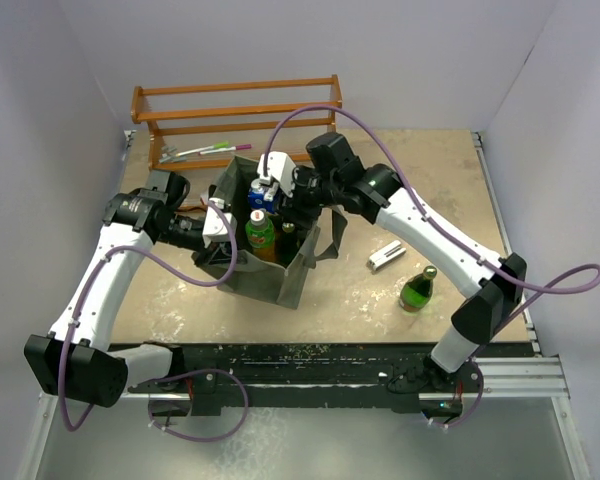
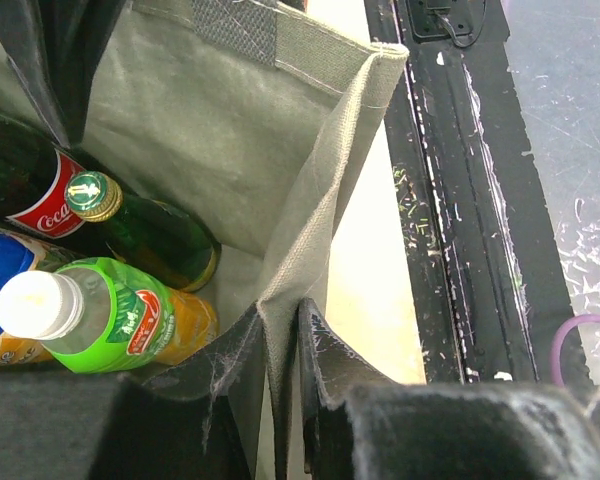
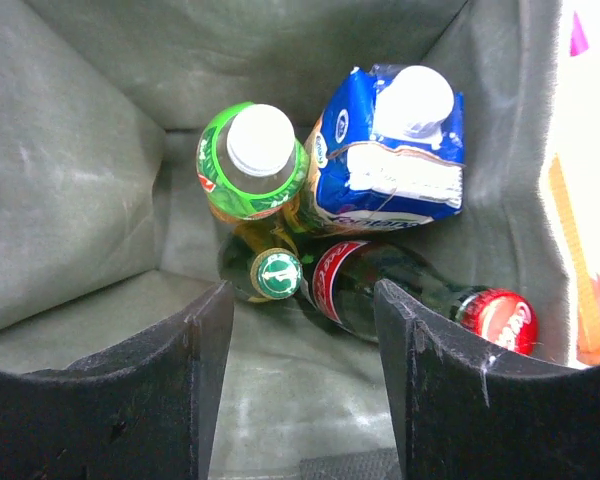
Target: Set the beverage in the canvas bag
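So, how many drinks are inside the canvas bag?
4 in the canvas bag: a white-capped green-label bottle, a blue carton beside it, a cola bottle lying tilted, and a green glass bottle next to it. More may be hidden underneath.

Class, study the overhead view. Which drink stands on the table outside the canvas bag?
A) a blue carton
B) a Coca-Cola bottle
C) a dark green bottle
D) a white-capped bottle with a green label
C: the dark green bottle stands alone on the table, to the right of the canvas bag in that view.
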Controlling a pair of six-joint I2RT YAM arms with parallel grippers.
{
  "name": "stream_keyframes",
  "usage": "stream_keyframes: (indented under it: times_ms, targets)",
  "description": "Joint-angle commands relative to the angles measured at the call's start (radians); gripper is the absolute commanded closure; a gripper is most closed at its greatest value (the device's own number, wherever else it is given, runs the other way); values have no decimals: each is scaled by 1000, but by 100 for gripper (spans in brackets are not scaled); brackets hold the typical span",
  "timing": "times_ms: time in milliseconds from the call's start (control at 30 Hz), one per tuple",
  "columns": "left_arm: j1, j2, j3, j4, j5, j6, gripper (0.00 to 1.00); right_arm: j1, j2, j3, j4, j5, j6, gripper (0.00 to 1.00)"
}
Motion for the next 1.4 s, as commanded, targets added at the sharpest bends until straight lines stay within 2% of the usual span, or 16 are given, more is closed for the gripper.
stream_keyframes:
  times_ms: [0, 333, 800, 967, 1100, 1233, 1367]
  targets:
    - [-8, -21, 2, 27, 23, -14, 78, -4, -51, 51, 16, -19, -2, 39]
    - [-8, -43, -7, 59, 16, -55, 76, -5, -95, 122, 1, -52, 15, 39]
    - [-7, -78, -11, 131, 2, -149, 72, -18, -206, 78, 22, -3, 63, 38]
    - [-7, -99, -27, 193, -25, -217, 65, -120, -270, 31, 71, 53, 108, 37]
    - [-6, -128, -24, 211, -33, -238, 51, -253, -374, -70, 128, 47, 184, 35]
    - [-6, -135, -31, 211, -32, -227, 41, -350, -500, -185, 175, 57, 197, 22]
    - [-6, -138, -35, 207, -21, -216, 37, -458, -613, -283, 201, 49, 220, 17]
